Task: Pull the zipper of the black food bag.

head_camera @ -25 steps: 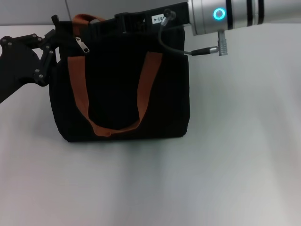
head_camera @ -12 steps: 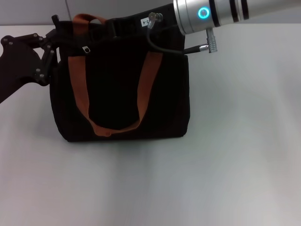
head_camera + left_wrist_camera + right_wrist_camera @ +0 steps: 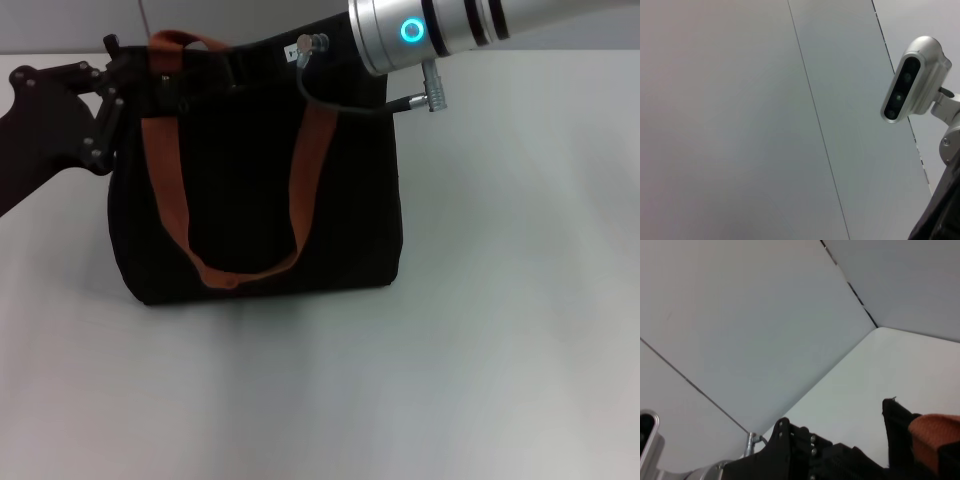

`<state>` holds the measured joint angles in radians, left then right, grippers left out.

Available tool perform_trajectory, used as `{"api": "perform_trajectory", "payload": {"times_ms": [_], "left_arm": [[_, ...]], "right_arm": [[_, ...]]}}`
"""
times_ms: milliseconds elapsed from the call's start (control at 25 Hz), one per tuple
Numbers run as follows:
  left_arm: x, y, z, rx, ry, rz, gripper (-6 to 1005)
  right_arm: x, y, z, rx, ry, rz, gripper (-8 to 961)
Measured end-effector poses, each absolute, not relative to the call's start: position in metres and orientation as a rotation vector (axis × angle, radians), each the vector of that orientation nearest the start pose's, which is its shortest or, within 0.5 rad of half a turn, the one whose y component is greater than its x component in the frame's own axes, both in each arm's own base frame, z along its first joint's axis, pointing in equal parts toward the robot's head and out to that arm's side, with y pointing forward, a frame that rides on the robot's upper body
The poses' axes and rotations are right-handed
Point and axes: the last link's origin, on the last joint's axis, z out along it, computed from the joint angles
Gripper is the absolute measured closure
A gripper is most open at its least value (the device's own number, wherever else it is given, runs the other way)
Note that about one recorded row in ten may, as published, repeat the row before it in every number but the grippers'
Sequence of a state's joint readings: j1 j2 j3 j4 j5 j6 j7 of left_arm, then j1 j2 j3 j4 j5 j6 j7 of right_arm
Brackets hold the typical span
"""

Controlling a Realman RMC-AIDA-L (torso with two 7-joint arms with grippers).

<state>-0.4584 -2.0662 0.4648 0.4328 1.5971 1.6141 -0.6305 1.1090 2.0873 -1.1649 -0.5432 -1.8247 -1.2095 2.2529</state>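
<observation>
The black food bag (image 3: 250, 200) stands upright on the table, its rust-orange strap handles (image 3: 165, 185) hanging down the front. My left gripper (image 3: 125, 75) is against the bag's top left corner, its black linkage merging with the fabric. My right gripper (image 3: 245, 60) reaches in from the upper right and lies along the bag's top edge, black on black. The zipper pull is mostly hidden. In the right wrist view an orange handle (image 3: 935, 440) and the left gripper's linkage (image 3: 790, 445) show. In the left wrist view a strip of the bag's fabric (image 3: 940, 220) shows.
The bag sits on a pale grey table (image 3: 500, 320) that stretches in front of it and to its right. A silver cable plug (image 3: 430, 92) and black cable hang from my right wrist over the bag's top right corner. The head camera (image 3: 912, 80) shows in the left wrist view.
My right arm has moved left and slightly down along the bag's top. The silver zipper pull, seen near the top left earlier, is now mostly hidden. The left gripper has shifted slightly upward.
</observation>
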Motion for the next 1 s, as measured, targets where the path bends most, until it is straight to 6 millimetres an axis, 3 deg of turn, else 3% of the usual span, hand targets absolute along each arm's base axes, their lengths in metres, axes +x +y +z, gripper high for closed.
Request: {"api": "perform_trajectory", "payload": {"times_ms": [520, 1000], "left_arm": [[-0.273, 0.3316, 0.0349, -2.145, -0.025, -0.94, 943], [-0.2734, 0.3275, 0.0371, -2.153, -0.043, -0.973, 938]], "right_arm": [[0.0409, 0.4181, -0.0736, -2.904, 1.112, 0.545, 547], [0.0433, 0.4214, -0.0744, -2.877, 1.087, 0.542, 565]]}}
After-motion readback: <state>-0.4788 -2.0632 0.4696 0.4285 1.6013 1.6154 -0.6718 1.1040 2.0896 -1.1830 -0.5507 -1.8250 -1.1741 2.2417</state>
